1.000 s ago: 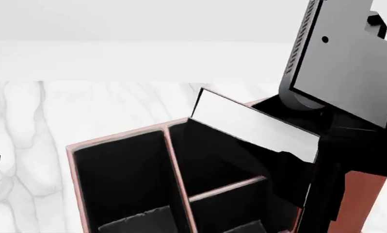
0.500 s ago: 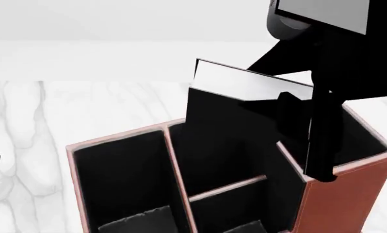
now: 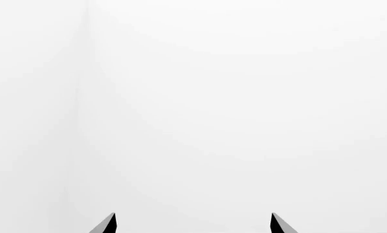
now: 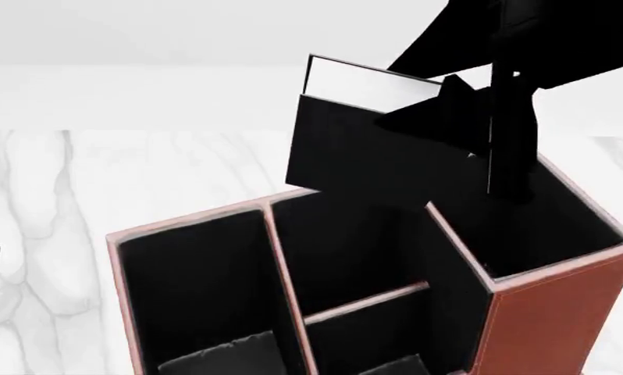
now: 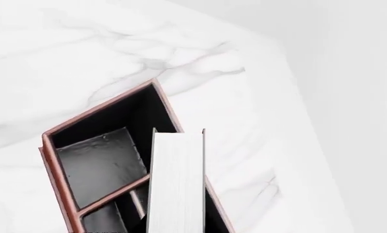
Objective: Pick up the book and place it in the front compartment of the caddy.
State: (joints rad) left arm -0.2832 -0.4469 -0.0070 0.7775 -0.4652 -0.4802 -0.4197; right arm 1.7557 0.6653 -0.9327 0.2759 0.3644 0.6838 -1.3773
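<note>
Book point(image 4: 358, 160): risen since 1 s ago, cover now near upright above the caddy point(image 4: 546, 312), over its far cells; right gripper point(image 4: 478, 117) clamped on it. Front compartment point(image 4: 343, 258) unfilled; lowering remains, by judgement. Left gripper point(image 3: 193, 224): fingers parted, holding nothing. Writing, brands: none visible.

White marble table point(image 4: 134, 172), apparently bearing only the caddy point(image 4: 561, 312).
</note>
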